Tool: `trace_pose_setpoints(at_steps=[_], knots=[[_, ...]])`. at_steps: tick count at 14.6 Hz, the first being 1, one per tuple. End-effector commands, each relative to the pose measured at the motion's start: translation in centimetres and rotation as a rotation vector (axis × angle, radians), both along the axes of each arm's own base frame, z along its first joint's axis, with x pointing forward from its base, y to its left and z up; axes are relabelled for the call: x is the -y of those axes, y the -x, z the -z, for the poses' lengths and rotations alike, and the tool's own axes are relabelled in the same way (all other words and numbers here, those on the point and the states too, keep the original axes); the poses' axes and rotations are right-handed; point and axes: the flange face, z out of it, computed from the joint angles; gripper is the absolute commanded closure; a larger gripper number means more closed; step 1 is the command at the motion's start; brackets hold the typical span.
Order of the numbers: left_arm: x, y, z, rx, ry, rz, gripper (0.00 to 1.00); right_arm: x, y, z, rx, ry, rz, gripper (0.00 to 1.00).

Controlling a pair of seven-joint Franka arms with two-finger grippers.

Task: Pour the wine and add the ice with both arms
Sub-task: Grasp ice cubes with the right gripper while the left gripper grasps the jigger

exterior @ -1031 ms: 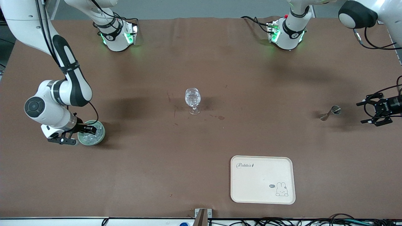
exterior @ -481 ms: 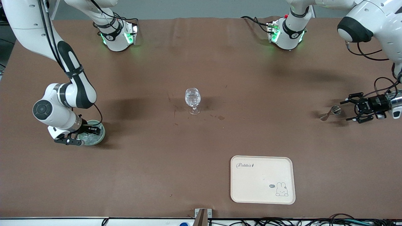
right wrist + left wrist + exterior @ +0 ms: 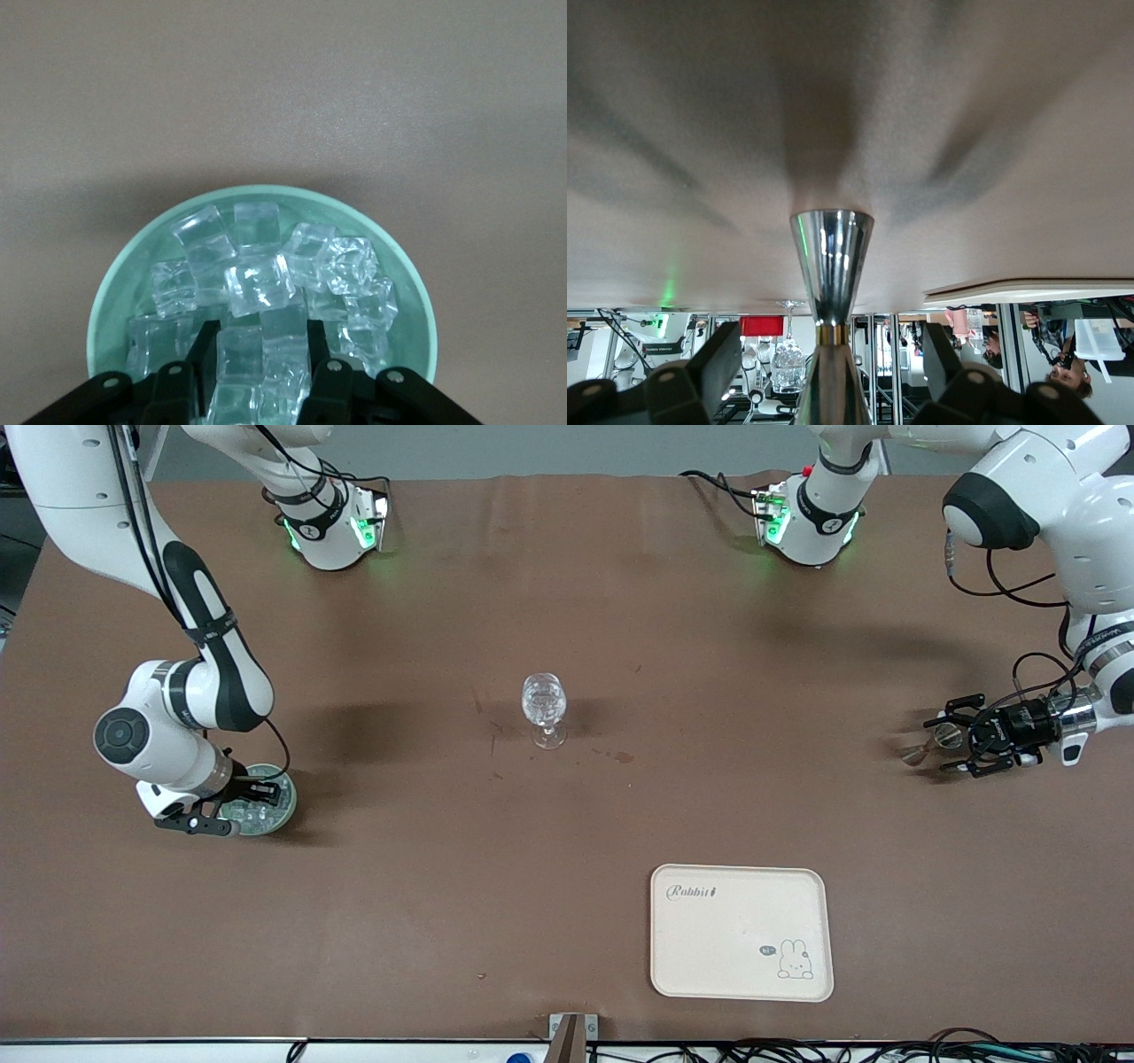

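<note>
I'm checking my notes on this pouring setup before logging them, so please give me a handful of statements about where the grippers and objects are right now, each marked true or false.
1. The right gripper has its fingers down among the ice cubes in the green bowl. True.
2. The left gripper is open with the metal jigger between its fingers. True.
3. The stemmed glass stands on the rabbit tray. False: it stands on the bare table, farther from the front camera than the tray.
4. The jigger lies beside the bowl. False: it is at the left arm's end of the table, the bowl at the right arm's.
</note>
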Motion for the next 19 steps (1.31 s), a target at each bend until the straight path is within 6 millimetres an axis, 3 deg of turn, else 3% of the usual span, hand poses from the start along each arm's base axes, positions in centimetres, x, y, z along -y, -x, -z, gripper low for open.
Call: trace_pose_setpoints(at_steps=[1,5,14,16,19], knots=[[0.2,0.6,0.4,0.041,0.012,-0.002,0.22,-0.1,0.1,-0.1,-0.006,-0.011,0.011,0.75],[0.8,0.5,0.9,0.047,0.029,-0.021,0.33,-0.3,-1.1,-2.1,-0.072,-0.017,0.012,0.86],[0.5,0.4,0.7,0.044,0.027,-0.029,0.48,-0.5,-1.9,-3.6,-0.082,-0.032,0.018,0.87],[0.2,0.5,0.6,0.045,0.025,-0.033,0.49,-0.5,-2.7,-5.3,-0.087,-0.033,0.015,0.88],[0.0,0.5,0.6,0.051,0.026,-0.045,0.53,0.1,-4.8,-9.7,-0.100,-0.032,0.020,0.91]])
